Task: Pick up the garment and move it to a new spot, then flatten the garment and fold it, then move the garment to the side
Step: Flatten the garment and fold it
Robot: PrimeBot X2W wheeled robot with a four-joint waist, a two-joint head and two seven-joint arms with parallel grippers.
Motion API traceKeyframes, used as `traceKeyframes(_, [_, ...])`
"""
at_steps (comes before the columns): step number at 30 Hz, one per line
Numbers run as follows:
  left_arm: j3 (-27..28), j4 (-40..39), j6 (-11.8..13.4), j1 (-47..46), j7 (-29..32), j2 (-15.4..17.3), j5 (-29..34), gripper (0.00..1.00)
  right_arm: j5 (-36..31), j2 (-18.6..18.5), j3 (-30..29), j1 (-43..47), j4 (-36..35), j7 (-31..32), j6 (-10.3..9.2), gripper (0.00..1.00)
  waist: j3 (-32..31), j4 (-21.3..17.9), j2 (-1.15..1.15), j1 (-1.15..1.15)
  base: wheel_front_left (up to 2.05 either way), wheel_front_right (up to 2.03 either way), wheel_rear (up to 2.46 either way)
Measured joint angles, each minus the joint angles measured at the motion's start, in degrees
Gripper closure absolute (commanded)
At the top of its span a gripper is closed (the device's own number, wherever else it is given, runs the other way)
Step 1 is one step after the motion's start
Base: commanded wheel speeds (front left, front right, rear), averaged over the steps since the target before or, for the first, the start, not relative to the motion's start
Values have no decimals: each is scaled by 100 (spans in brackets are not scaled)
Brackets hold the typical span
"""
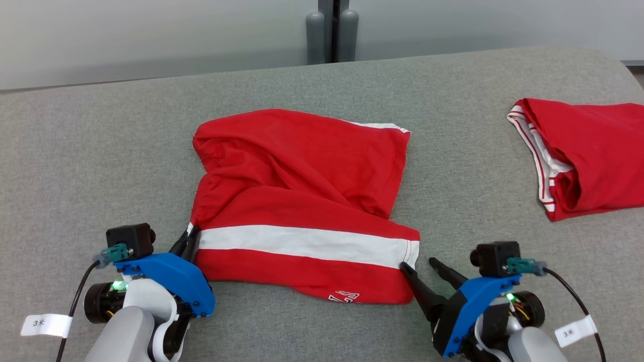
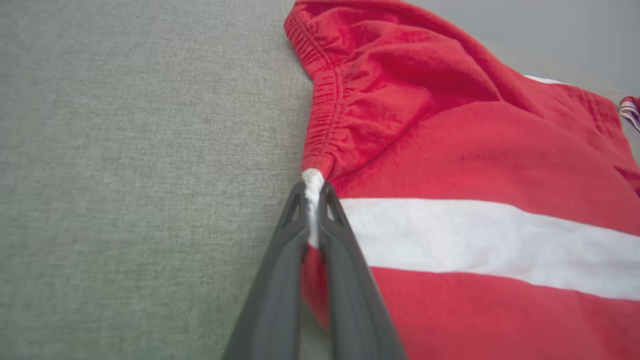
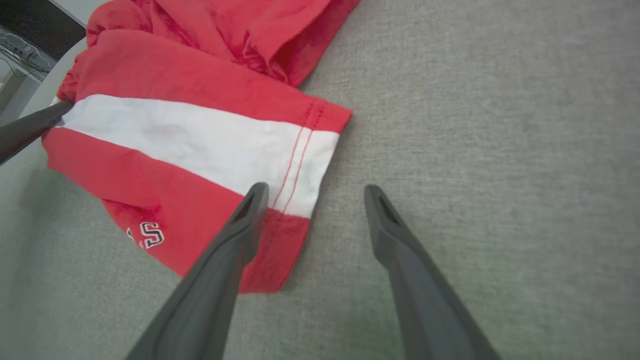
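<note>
The garment (image 1: 302, 201) is a pair of red shorts with a white stripe, lying rumpled in the middle of the grey table (image 1: 100, 151). My left gripper (image 1: 190, 240) is shut on its near left corner by the waistband; in the left wrist view the garment (image 2: 475, 200) has its white stripe end pinched between the gripper (image 2: 314, 187) fingers. My right gripper (image 1: 417, 263) stands open at the garment's near right hem corner. In the right wrist view the gripper (image 3: 314, 189) has its left finger (image 3: 250, 210) over the hem of the garment (image 3: 200, 135), the right finger over bare table.
A second red garment (image 1: 588, 156) with white trim lies folded at the right edge of the table. A grey wall and a dark post (image 1: 332, 30) stand behind the table's far edge.
</note>
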Motion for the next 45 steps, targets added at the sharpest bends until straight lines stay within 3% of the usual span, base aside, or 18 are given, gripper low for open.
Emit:
traceKeyframes(13, [-16,46,24,-88,-53,4,-43,100,126,2,444,-457,405,-321,0,0,83,90,0,0,0,0,0])
traceKeyframes(22, [15,5,77,-86,-74,81,-98,100,103,2,513,-227,-183,-285,0,2,39,53,0,0,0,0,0])
traceKeyframes(33, [51,-136,143,-56,-48,175,-152,100,-155,3,520,394,-1046,218,0,0,51,-19,0,0,0,0,0])
traceKeyframes(38, [59,-210,176,-29,-24,202,-160,100,-149,2,490,389,-1079,259,0,3,76,-58,0,0,0,0,0])
traceKeyframes(40, [51,-237,177,-29,-22,213,-160,100,-179,2,528,335,-1058,263,0,9,85,-57,0,0,0,0,0])
traceKeyframes(42, [43,-267,178,-29,-3,222,-162,100,-167,3,583,225,-1025,261,0,39,94,-54,0,0,0,0,0])
traceKeyframes(45, [32,-303,181,-29,2,224,-187,100,-159,3,604,110,-910,258,0,100,102,-43,0,0,0,0,0])
